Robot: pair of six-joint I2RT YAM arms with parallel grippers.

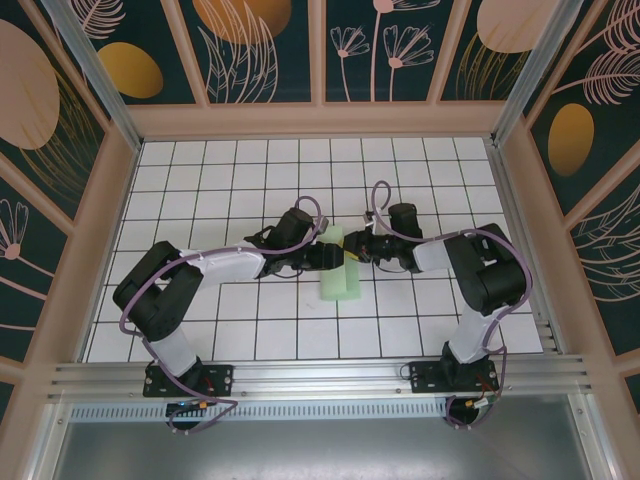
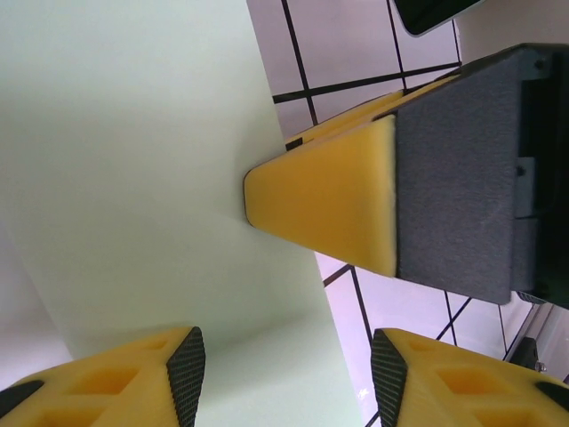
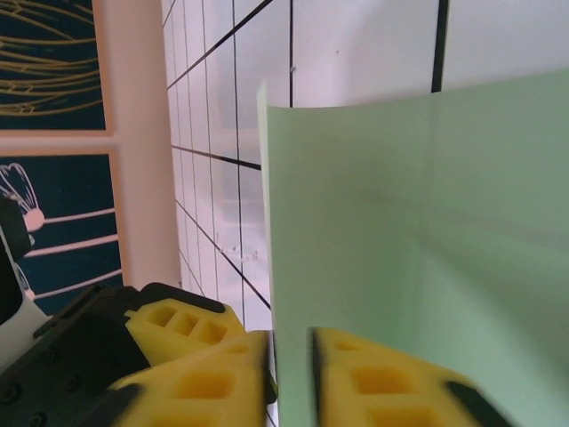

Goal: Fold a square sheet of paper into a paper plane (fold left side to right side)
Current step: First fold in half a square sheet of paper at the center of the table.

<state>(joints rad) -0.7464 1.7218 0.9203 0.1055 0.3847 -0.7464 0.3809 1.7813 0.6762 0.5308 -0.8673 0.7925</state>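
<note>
Two arms reach in from 7 and 5 o'clock of the white grid table (image 1: pixel 230 170) and meet just past its middle, over the sheet (image 1: pixel 340 285). From above, the sheet is a pale green strip about one tile wide, running from 12 to 6 o'clock. Its lower half lies bare on the tiles and its upper half is under the grippers. The left gripper (image 1: pixel 327 257) comes at it from 9 o'clock and the right gripper (image 1: pixel 358 250) from 3 o'clock. Their tips nearly touch, so this camera cannot show how either jaw stands. Purple cables (image 1: pixel 312 206) loop over both wrists. Patterned walls (image 1: pixel 260 40) close the table at 9, 12 and 3 o'clock, well apart from the sheet, and a metal rail (image 1: pixel 320 372) carries the bases at 6.

The left wrist camera shows its own yellow fingers (image 2: pixel 124 387) set wide apart at 6 o'clock, plainly open. The sheet passes through the gap, bowed and pale, and takes up the view from 9 to 12 o'clock. At 3 o'clock a yellow, grey-backed finger of the right gripper has its tip on the sheet's edge (a second finger sits just behind it).

The right wrist camera shows what the others hide. Its own fingers (image 3: pixel 382 382) are drawn in to a thin slot at 6 o'clock, and they are still closing on the sheet's left edge there. From the slot the sheet stands up like a wall with a faint crease across it. Tiles show past it at 12 o'clock and the wall at 9.
</note>
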